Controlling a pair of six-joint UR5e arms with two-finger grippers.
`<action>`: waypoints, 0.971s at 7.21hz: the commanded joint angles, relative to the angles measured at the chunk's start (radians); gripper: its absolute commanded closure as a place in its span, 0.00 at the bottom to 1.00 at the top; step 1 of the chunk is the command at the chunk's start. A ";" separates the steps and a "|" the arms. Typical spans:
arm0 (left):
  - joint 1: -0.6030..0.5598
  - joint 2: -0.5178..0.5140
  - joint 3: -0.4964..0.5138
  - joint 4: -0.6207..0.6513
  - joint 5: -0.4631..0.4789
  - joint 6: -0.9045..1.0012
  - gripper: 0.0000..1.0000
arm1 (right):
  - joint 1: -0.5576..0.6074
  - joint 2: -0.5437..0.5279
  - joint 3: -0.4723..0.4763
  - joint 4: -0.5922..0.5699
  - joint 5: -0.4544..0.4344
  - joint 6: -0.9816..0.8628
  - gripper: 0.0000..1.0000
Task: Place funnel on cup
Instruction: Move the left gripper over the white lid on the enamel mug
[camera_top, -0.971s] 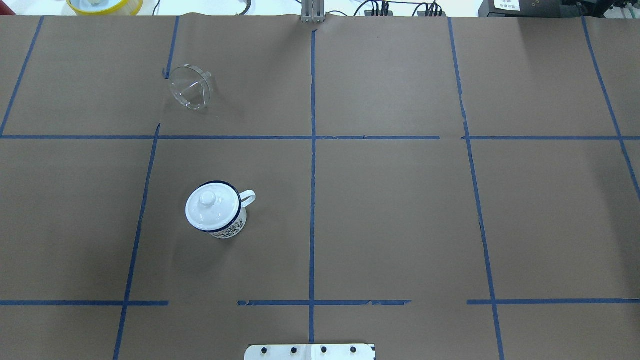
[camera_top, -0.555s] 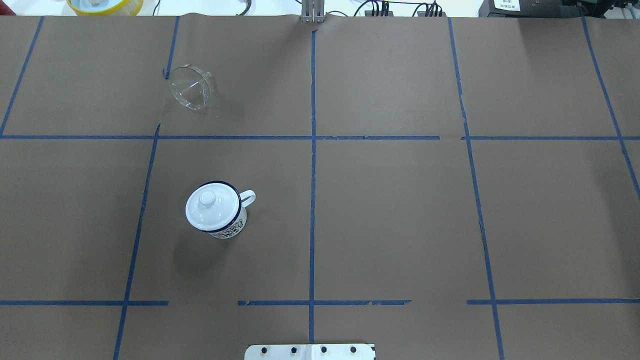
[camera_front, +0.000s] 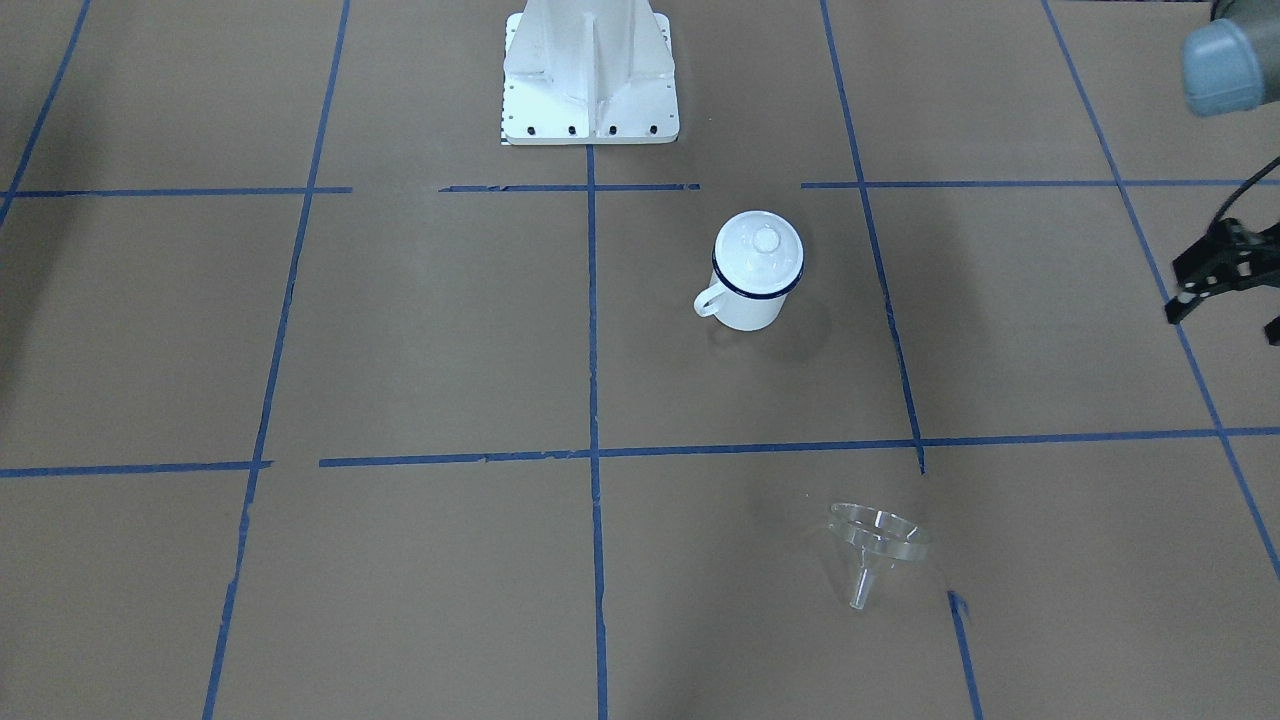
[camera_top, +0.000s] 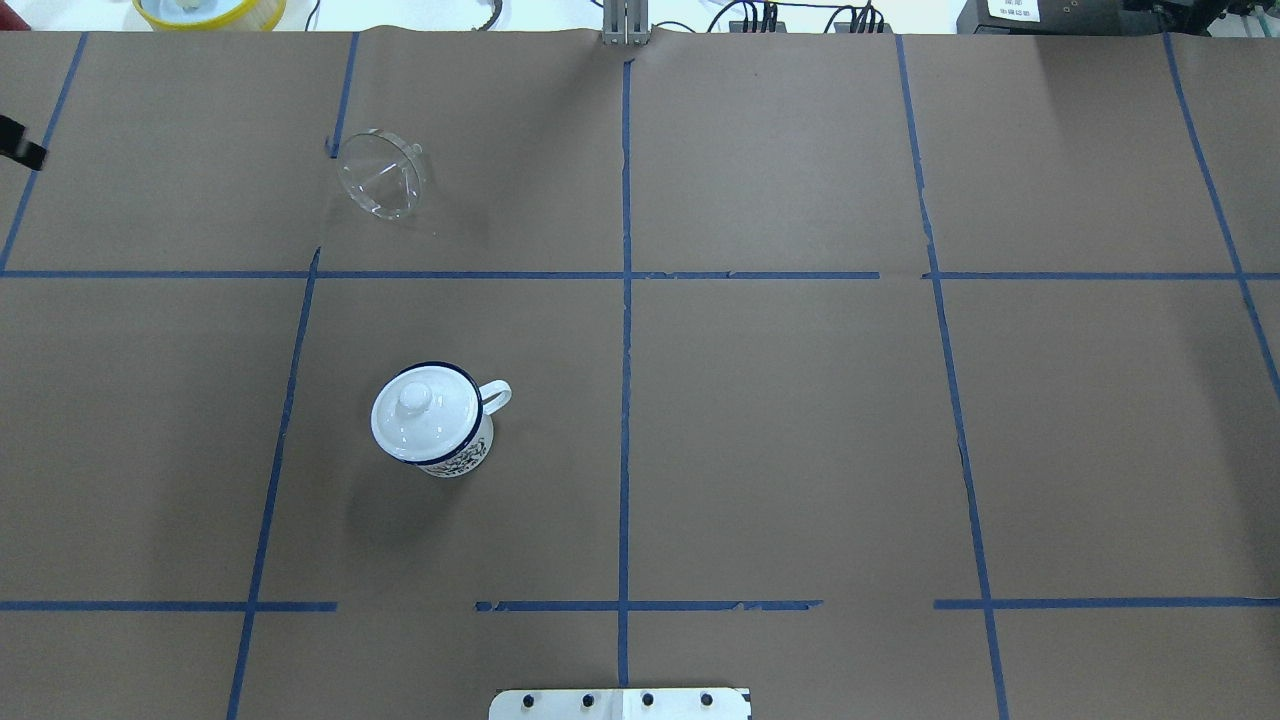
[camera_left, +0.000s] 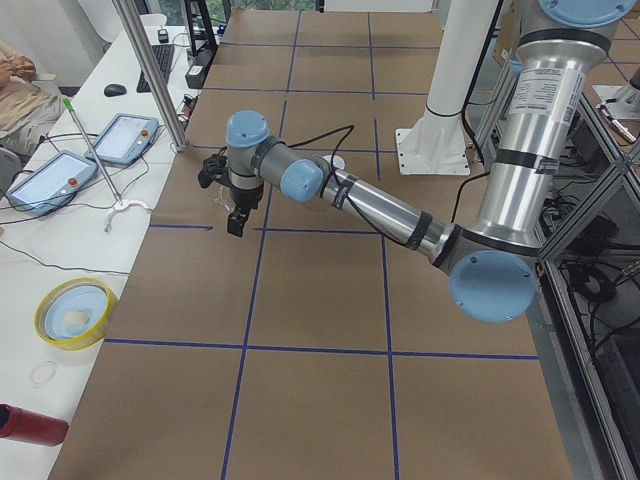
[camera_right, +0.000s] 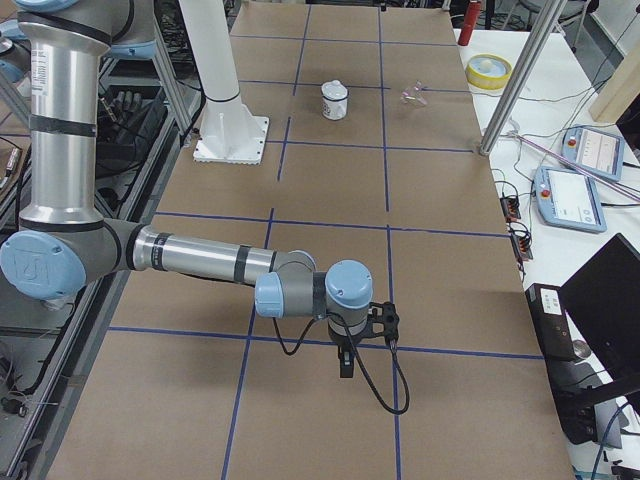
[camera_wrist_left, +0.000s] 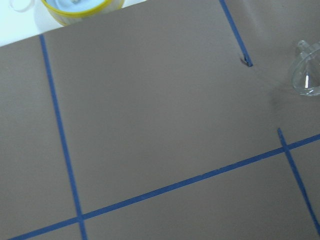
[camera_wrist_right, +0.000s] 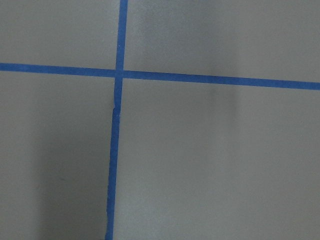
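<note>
Brown-papered table (camera_top: 800, 450) holds cup (camera_front: 750, 305) and funnel (camera_front: 875, 540) well apart; left pincer (camera_front: 1222, 322), half cut off, spread; right pincer (camera_right: 345, 368), cannot tell.

Robotics lab: teach pendants (camera_left: 127, 138), taped table (camera_top: 800, 420)

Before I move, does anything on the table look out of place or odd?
Two things. The funnel lies tipped on its side. The cup has its lid on, covering the mouth where the funnel should go.
</note>
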 joint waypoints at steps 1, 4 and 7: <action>0.216 -0.121 -0.027 0.000 0.070 -0.401 0.00 | 0.000 0.000 0.000 0.000 0.000 0.000 0.00; 0.421 -0.173 -0.107 0.003 0.149 -0.700 0.00 | 0.000 0.000 0.000 0.000 0.000 0.000 0.00; 0.586 -0.170 -0.196 0.078 0.256 -0.840 0.00 | 0.000 0.000 0.000 0.000 0.000 0.000 0.00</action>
